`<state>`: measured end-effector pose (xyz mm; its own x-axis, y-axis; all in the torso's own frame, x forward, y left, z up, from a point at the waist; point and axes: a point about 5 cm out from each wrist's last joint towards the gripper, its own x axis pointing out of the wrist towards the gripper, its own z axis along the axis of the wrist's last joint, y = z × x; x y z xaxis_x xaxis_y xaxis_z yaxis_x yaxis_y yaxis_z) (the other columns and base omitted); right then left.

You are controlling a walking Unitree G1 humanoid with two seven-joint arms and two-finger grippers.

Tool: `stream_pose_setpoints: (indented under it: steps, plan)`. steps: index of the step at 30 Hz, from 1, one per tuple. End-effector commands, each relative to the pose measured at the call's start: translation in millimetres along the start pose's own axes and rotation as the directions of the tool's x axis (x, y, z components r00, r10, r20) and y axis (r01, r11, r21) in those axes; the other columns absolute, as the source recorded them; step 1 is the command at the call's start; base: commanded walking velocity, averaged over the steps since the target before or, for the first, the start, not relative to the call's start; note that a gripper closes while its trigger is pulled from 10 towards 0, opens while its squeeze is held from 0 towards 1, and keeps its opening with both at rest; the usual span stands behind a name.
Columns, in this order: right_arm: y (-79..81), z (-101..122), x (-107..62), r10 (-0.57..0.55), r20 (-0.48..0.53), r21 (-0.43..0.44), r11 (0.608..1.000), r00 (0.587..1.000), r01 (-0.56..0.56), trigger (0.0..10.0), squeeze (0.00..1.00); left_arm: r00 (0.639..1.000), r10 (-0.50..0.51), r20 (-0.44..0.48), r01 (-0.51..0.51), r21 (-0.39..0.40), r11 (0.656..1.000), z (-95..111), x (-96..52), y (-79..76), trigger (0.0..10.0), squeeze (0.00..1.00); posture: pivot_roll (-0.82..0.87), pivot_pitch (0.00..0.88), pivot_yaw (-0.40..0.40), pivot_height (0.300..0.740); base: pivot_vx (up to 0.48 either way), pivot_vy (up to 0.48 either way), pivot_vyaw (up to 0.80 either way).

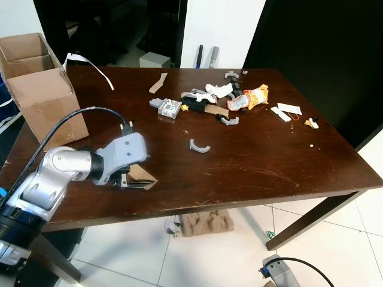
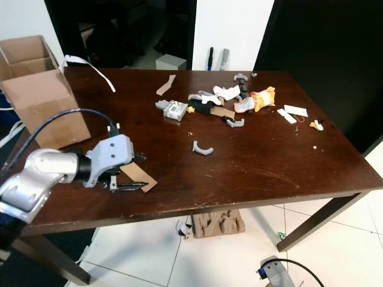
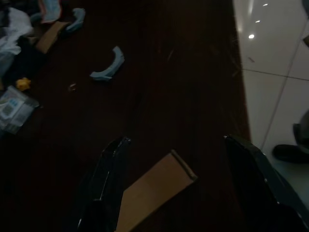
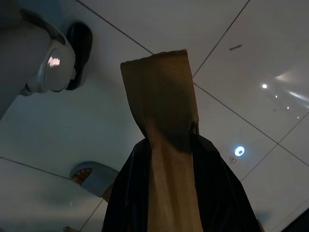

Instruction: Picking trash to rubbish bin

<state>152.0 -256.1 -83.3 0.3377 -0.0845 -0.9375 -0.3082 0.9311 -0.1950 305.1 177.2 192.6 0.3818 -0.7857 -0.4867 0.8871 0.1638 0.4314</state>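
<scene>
A brown cardboard strip (image 1: 143,177) lies flat near the front left edge of the dark wooden table (image 1: 269,173). My left gripper (image 3: 176,141) is low over it and open, one black finger on each side of the strip (image 3: 154,191). In the right wrist view, my right gripper (image 4: 169,145) is shut on another brown cardboard strip (image 4: 159,92) that sticks out past its fingertips above the white floor tiles. That arm (image 1: 278,272) hangs low off the table's front right.
An open cardboard box (image 1: 42,89) stands at the table's left end. Scattered at the back are an orange wrapper (image 1: 251,98), a small grey box (image 1: 167,107), white paper bits (image 1: 286,111) and a grey curved piece (image 1: 199,146). Crumpled cardboard (image 1: 206,222) lies under the table.
</scene>
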Motion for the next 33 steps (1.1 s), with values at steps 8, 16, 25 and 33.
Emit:
stream_pose_setpoints:
  steps: [8, 16, 25, 33]
  plan:
    - [-2.1, -15, -1.3, 0.003, -0.045, 0.012, 1.0, 0.999, -0.002, 10.0, 0.0, 0.984, 0.16, -0.077, -0.162, -0.015, 0.987, -29, 2.4, 33.3, 10.0, 0.0, 0.05, 0.07, -0.077, 0.74, 0.0, 0.0, 0.0]
    - [0.9, -27, -1.8, 0.003, -0.071, 0.032, 0.999, 0.997, -0.001, 10.0, 0.0, 0.97, 0.231, -0.08, -0.238, -0.102, 0.966, -51, 6.8, 35.0, 10.0, 0.0, 0.03, 0.074, -0.062, 0.74, 0.0, 0.0, 0.0]
    - [4.1, -32, -1.6, 0.001, -0.076, 0.076, 0.997, 0.997, 0.005, 10.0, 0.0, 0.995, 0.059, 0.075, -0.044, -0.183, 0.982, -47, 13.6, 17.8, 10.0, 0.0, 0.02, 0.082, -0.02, 0.74, 0.0, 0.0, 0.0]
    - [14.0, -38, -0.6, 0.017, -0.088, 0.09, 0.996, 0.996, -0.009, 10.0, 0.0, 0.987, -0.106, 0.124, 0.127, -0.177, 0.976, -48, 21.4, -8.5, 10.0, 0.0, 0.04, 0.079, -0.009, 0.74, 0.0, 0.0, 0.0]
